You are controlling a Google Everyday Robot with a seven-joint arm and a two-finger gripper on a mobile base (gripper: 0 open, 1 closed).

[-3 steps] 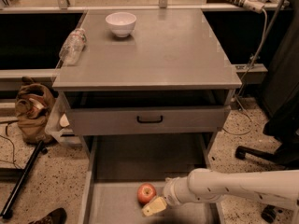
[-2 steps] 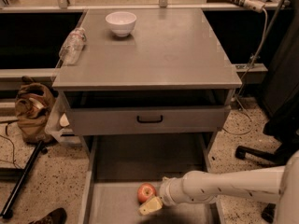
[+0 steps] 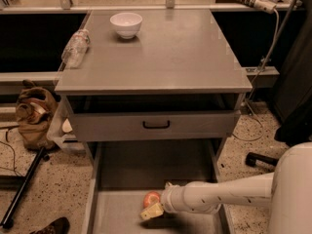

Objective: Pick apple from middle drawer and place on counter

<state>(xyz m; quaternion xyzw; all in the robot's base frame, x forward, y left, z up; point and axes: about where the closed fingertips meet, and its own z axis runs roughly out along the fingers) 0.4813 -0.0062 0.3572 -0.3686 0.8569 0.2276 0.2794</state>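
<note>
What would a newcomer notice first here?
The white arm stretched in from the picture's right, its gripper right at the red apple near the front of the open middle drawer. Next, the grey counter above, with a white bowl and a plastic bottle lying along its left edge.

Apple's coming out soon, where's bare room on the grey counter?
The smooth grey counter is bare across its middle, front and right. Crowded: back left, by the white bowl and clear plastic bottle. The gripper is beside the red apple.
</note>
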